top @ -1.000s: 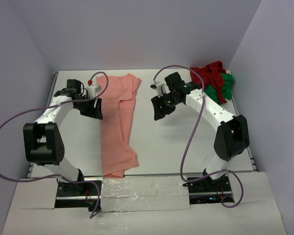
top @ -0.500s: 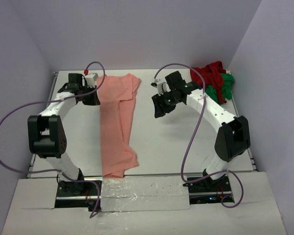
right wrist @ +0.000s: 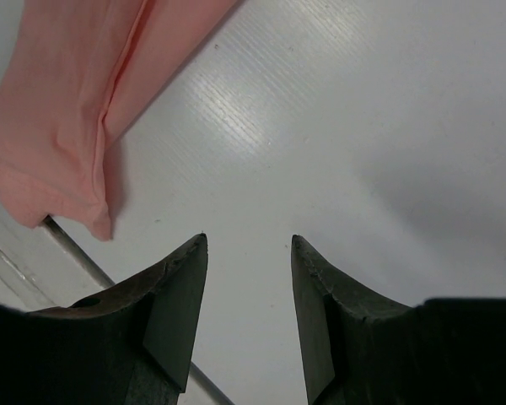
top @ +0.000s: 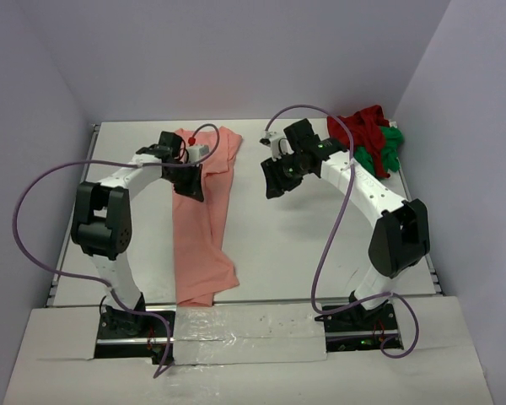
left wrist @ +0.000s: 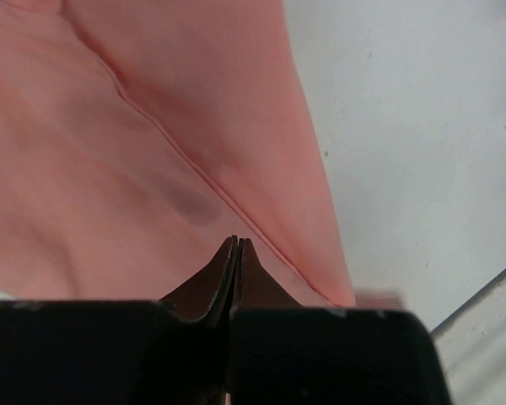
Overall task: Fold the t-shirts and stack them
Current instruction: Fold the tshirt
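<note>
Shut tight at the left gripper (top: 190, 187), poised over the pink shirt (top: 204, 236), which lies spread long on the table (top: 278, 253); no cloth seen between the tips. Half open at the right gripper (top: 274, 181), over bare table, with the pink hem ahead and to the left. Probably light, limp and quick to bunch: best pinched at hem or shoulder corners. Heaped well behind the right jaws, a red shirt (top: 358, 126) and a green shirt (top: 379, 153). Nothing seen blocking.

This is a robotics lab test cell. A white bench (top: 278, 253) is boxed in by plain pale walls (top: 253, 51) at the top and sides of the frame. A left arm (top: 101, 228) and right arm (top: 396, 236) are bolted along the bottom edge. Purple cables (top: 327, 253) loop loose, and silvery tape (top: 253, 325) lies between the bases.
</note>
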Motion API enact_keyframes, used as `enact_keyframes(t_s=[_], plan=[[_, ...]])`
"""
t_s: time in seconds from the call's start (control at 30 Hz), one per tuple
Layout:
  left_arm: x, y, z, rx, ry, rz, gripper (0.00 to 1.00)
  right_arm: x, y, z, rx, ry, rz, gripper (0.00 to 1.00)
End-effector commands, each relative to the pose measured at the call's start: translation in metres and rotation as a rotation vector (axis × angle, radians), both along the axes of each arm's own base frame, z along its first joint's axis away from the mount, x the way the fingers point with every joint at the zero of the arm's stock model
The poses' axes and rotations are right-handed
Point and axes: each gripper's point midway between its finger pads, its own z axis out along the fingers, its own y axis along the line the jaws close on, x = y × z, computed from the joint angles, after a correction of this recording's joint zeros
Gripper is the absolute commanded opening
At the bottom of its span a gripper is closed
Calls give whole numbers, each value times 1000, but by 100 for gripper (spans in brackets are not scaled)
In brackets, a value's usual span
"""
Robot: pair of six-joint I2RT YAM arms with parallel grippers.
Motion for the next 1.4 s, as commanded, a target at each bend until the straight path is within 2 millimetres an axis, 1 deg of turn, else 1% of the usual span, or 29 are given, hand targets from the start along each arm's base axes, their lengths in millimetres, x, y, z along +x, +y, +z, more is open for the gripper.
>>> enact_keyframes(t_s=[0.0, 0.07, 0.1, 0.17, 0.27, 0.33, 0.4, 0.5, 0.63, 0.8, 0.87, 0.97, 1.0, 1.07, 1.17, 1.3, 1.33, 1.37], plan=[[-16, 3, 0, 69, 69, -37, 0, 15, 0, 12, 7, -51, -10, 52], [-22, 11, -7, 123, 111, -35, 0, 16, 0, 14, 6, -56, -12, 52], [-34, 14, -11, 148, 157, -47, 0, 16, 0, 14, 6, -58, -11, 52], [-43, 17, -13, 183, 193, -81, 0, 17, -1, 14, 2, -56, -11, 52], [-58, 20, -7, 230, 222, -132, 0, 18, 0, 12, -1, -51, -10, 52], [-76, 20, -7, 253, 282, -189, 0, 19, 0, 12, -3, -49, -11, 52], [-87, 18, -7, 268, 308, -229, 0, 19, -1, 12, -4, -48, -11, 52], [-102, 17, -13, 301, 340, -258, 0, 20, -2, 16, -5, -62, -11, 52], [-113, 19, -31, 328, 399, -269, 0, 21, -3, 24, -2, -77, -11, 52], [-114, 21, -56, 344, 426, -268, 0, 24, -13, 43, -5, -122, -22, 52], [-110, 23, -65, 367, 426, -256, 0, 26, -18, 51, -5, -136, -32, 52], [-94, 20, -72, 372, 379, -229, 0, 28, -24, 65, 4, -160, -42, 52], [-83, 17, -74, 370, 338, -212, 0, 28, -27, 73, 11, -175, -51, 52], [-69, 14, -77, 368, 298, -195, 0, 28, -28, 83, 19, -197, -52, 52], [-40, 4, -76, 347, 212, -156, 0, 28, -29, 97, 32, -228, -57, 52], [3, -13, -69, 303, 115, -102, 0, 25, -26, 108, 59, -228, -50, 52], [9, -17, -68, 294, 104, -94, 0, 24, -26, 109, 64, -229, -52, 52], [25, -23, -61, 277, 60, -84, 0, 24, -24, 109, 69, -227, -47, 52]])
